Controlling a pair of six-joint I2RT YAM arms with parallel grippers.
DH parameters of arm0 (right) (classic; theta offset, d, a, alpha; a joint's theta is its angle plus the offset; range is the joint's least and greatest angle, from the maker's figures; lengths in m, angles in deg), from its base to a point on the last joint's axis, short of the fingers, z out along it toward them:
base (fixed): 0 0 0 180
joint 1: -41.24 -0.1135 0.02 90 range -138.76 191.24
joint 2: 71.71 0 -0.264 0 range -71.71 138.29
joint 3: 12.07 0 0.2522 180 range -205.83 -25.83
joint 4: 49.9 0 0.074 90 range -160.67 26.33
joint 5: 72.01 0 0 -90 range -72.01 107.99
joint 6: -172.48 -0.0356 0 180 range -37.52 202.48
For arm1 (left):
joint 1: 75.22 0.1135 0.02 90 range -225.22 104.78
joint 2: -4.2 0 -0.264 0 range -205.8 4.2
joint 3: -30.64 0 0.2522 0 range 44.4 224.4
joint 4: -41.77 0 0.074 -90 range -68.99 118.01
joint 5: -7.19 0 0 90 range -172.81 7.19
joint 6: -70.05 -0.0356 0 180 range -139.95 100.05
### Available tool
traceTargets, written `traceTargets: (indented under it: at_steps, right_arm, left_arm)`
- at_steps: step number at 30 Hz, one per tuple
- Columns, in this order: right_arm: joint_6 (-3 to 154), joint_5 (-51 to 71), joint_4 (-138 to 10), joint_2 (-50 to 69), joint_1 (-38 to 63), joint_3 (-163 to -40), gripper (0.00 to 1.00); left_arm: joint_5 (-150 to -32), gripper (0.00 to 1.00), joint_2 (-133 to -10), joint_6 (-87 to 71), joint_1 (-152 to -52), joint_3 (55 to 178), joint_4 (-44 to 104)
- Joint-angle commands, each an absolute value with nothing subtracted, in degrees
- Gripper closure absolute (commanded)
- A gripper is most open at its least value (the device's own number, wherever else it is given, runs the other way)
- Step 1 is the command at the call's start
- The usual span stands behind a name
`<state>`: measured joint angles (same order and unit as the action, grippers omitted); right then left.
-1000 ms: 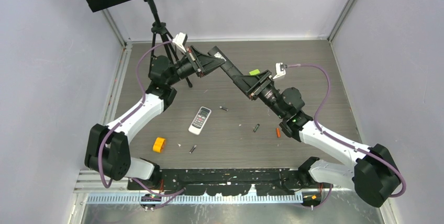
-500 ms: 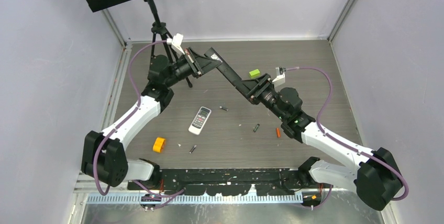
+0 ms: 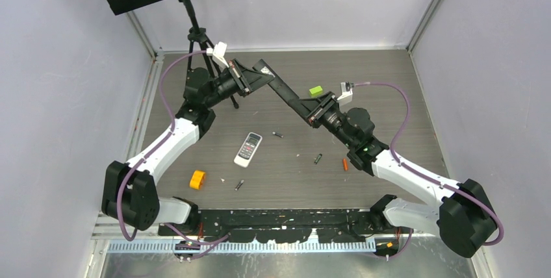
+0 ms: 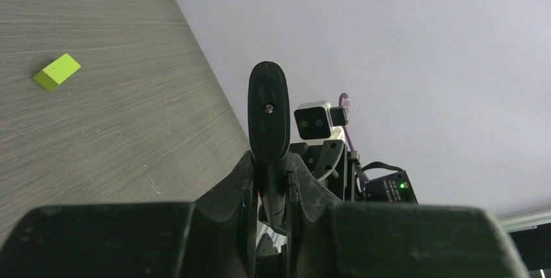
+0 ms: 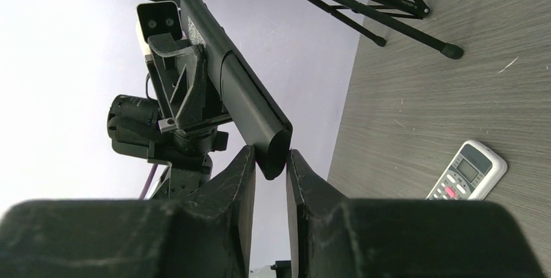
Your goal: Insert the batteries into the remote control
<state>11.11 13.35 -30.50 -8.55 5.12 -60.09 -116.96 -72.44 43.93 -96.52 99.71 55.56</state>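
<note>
Both arms are raised over the surface (image 3: 390, 96), sharing one black remote control (image 3: 281, 88) held in the air between them.

Left pincer (image 3: 253, 78): clenched on the remote's far-left end. In the left wrist view the remote stands up out of the closed fingers (image 4: 240, 187), with a screw showing on its face.

Right pincer (image 3: 307, 105): jaws narrowed onto the remote's other end. In the right wrist view the rounded tip sits between the two fingers (image 5: 242, 174) and seems to touch both. Reads as a grip.

Batteries, all loose on the surface, none touched:
- Dark batteries (image 3: 277, 134) (image 3: 318, 158) (image 3: 239, 185) lie on the base side of both pincers, well apart from them.
- Orange-red battery (image 3: 345, 165) is near the right forearm, just beside one dark battery.

White remote control (image 3: 248, 149) lies flat between the arms, on the base side of the left pincer. Lime-green block (image 3: 316, 89) sits near the right pincer, on its far side. Orange block (image 3: 197, 178) is by the left arm's base, well away from the left pincer. Tripod (image 3: 195, 37) stands behind the left pincer.
</note>
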Motion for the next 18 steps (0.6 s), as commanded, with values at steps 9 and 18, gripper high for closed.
traceTargets:
  at_steps: [9,18]
  right_arm:
    - [10.3,12.4,-48.2,-8.7,6.1,-69.3,0.90]
    - [9.1,10.8,-38.6,-7.4,6.6,-66.8,1.00]
  left_arm:
    - [-112.2,1.00,-69.1,30.6,-96.5,101.4,45.4]
    - [-110.7,1.00,-68.4,27.0,-96.5,100.5,42.5]
